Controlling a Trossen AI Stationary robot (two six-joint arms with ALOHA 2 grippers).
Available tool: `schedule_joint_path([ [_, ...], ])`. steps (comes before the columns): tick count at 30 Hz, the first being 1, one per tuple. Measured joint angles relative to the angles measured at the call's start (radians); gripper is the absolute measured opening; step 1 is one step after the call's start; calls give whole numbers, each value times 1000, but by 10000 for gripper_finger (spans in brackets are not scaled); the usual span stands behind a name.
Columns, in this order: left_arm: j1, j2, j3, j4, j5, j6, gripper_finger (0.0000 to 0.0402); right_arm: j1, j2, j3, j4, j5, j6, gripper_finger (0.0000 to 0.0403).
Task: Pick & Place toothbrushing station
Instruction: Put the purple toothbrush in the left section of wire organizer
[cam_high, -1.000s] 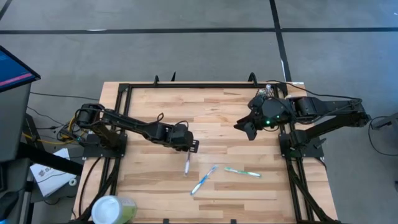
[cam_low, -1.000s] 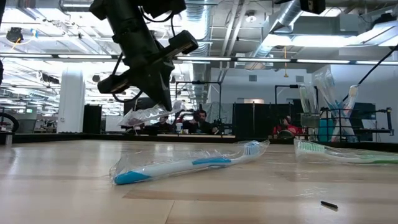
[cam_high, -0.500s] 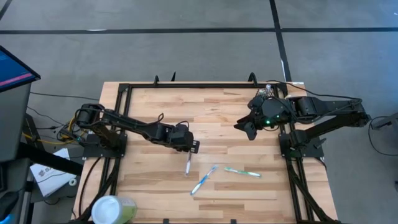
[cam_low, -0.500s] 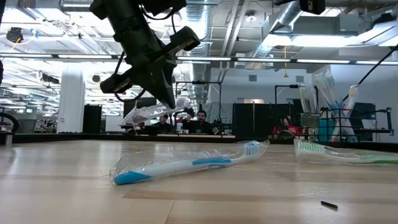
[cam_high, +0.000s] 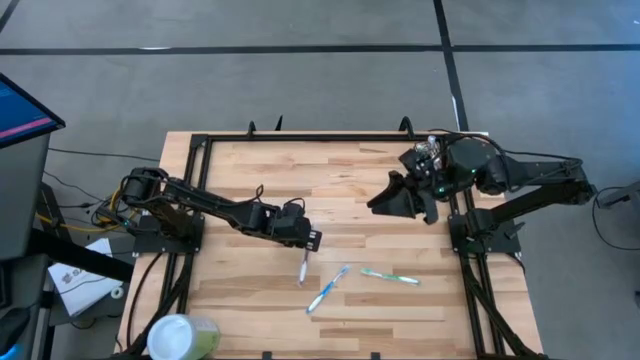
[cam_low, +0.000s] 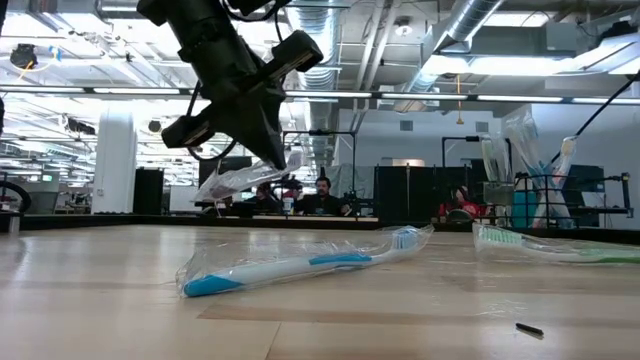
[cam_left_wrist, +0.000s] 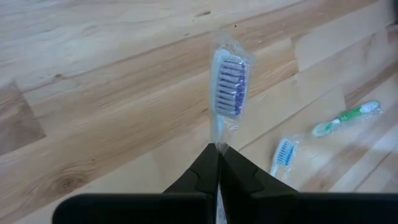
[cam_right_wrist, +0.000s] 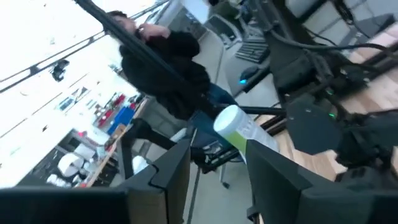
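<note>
High view: left gripper (cam_high: 312, 238) is clamping a wrapped purple toothbrush (cam_high: 302, 266) near table (cam_high: 250, 300) centre; right gripper (cam_high: 385, 202), at two o'clock, is hovering part-open, holding nothing.

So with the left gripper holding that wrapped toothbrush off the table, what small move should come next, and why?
Probably carry it toward the holder. The left gripper is shut on the purple toothbrush, already clear of the table, while the holder stands at the far right edge beside the right gripper.
</note>
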Motion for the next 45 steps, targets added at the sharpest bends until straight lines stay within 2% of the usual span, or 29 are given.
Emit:
schedule_joint_path([
  [5,0,0,0,8,-4,0,0,-15,0,0,-54,15,1,146],
  [8,0,0,0,41,-11,5,0,-27,0,0,-216,41,-44,146],
  [10,0,0,0,108,-33,46,0,-36,12,-10,-319,63,-66,146],
  [13,2,0,0,249,-59,113,0,-41,32,-62,-335,58,-64,146],
  [16,11,0,0,372,-86,155,0,-37,29,-113,-222,21,-14,146],
  [18,17,-9,0,420,-103,181,0,-36,31,-147,-211,12,23,146],
  [24,17,-115,0,435,-211,300,0,-37,32,-191,-139,16,69,158],
  [29,33,-239,0,462,-257,436,0,-39,33,-193,-65,22,85,194],
  [32,58,-300,0,484,-226,495,0,-40,34,-193,36,45,85,225],
  [36,93,-352,0,536,-123,579,0,-49,39,-191,100,97,90,253],
  [40,119,-372,0,538,-13,611,0,-75,76,-194,104,155,111,257],
  [45,135,-370,-1,576,77,640,0,-74,158,-191,246,158,110,258],
])
